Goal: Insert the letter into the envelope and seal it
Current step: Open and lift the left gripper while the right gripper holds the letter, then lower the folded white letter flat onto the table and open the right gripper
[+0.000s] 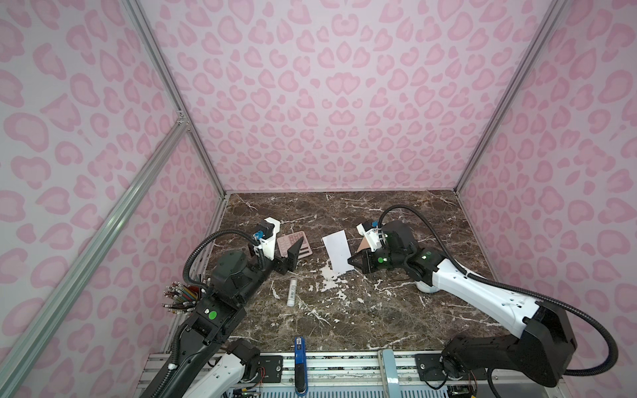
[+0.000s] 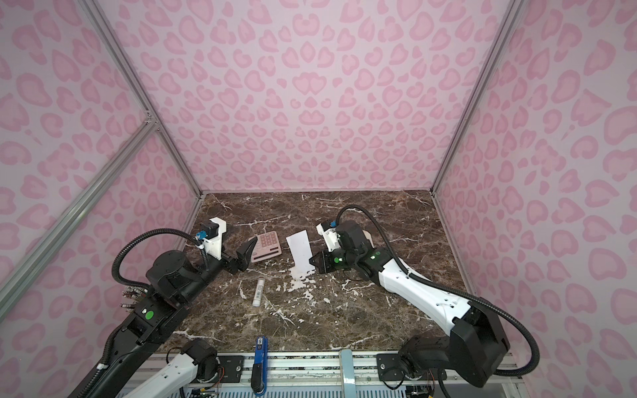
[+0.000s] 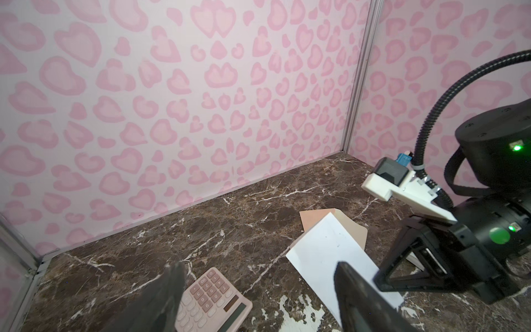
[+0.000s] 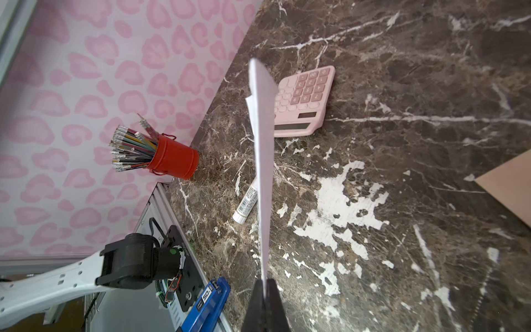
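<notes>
The letter [image 1: 337,251] [image 2: 300,251] is a white sheet held off the marble table, and my right gripper [image 1: 351,263] [image 4: 264,283] is shut on its near edge. In the right wrist view the letter [image 4: 263,143] shows edge-on, running away from the jaws. The peach envelope [image 3: 316,220] [image 4: 508,186] lies flat behind the letter, mostly hidden in both top views by the right wrist; a corner of the envelope [image 1: 363,245] shows. My left gripper [image 1: 294,255] [image 3: 258,267] hangs open to the left of the letter, over the calculator, holding nothing.
A pink calculator [image 1: 286,241] [image 3: 212,296] lies left of the letter. A white glue stick [image 1: 292,292] lies nearer the front. A red cup of pencils [image 4: 172,158] stands at the left edge. A blue tool [image 1: 300,358] sits on the front rail.
</notes>
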`<action>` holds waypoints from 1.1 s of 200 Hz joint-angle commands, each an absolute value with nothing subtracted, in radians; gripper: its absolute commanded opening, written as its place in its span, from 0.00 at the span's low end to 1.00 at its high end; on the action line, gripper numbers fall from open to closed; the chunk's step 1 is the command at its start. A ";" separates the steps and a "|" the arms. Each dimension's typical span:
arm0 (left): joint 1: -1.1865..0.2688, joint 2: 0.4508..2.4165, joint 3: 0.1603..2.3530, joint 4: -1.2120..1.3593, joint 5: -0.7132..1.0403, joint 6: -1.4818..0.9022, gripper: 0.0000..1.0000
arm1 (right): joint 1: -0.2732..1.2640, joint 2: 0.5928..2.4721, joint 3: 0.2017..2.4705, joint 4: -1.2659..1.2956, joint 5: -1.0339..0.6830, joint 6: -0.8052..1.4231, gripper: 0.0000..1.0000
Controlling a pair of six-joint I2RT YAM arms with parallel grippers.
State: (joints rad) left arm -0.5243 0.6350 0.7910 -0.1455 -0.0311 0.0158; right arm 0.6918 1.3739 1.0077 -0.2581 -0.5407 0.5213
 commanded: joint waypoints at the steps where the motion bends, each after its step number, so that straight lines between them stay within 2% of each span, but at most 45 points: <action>1: -0.523 0.598 0.759 -0.174 -0.062 -0.007 0.84 | 0.726 1.446 1.039 -0.191 -0.468 0.639 0.00; 56: -0.523 0.531 0.696 -0.183 -0.060 -0.031 0.84 | 0.787 1.655 1.075 -0.057 -0.414 0.820 0.00; 114: -0.522 0.517 0.671 -0.178 -0.036 -0.035 0.84 | 0.788 1.787 1.034 0.112 -0.388 1.003 0.00; 204: -0.522 0.534 0.688 -0.205 -0.006 -0.017 0.83 | 0.782 1.932 1.031 0.141 -0.400 1.066 0.00; 220: -0.522 0.530 0.696 -0.225 -0.005 -0.015 0.83 | 0.782 1.948 1.042 0.134 -0.399 1.062 0.04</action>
